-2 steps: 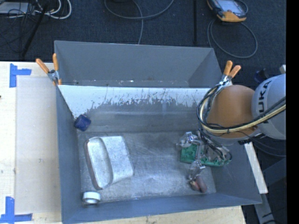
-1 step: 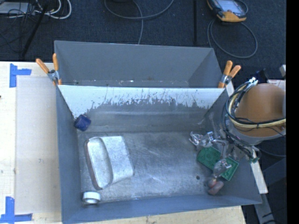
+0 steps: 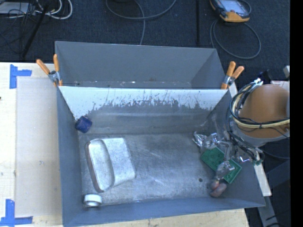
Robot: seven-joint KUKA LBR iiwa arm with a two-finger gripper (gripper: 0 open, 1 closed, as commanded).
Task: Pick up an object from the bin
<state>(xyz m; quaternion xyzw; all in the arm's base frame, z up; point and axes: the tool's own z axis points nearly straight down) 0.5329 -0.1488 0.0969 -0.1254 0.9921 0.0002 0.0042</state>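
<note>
My gripper (image 3: 216,153) is low in the bin's right end, over a green circuit board (image 3: 213,159) that lies flat near the right wall. It is open: one metal fingertip (image 3: 203,139) stands at the board's far left corner, the other (image 3: 227,167) at its near right side. The board lies between them on the bin floor, not lifted. A small brownish-pink lump (image 3: 218,188) rests just in front of the board, in the near right corner.
A smooth silver-grey tray-like container (image 3: 109,163) lies at the left of the floor. A small blue block (image 3: 84,124) sits by the far left wall, and a round white cap (image 3: 92,200) in the near left corner. The arm's orange cover and cables hang over the right rim.
</note>
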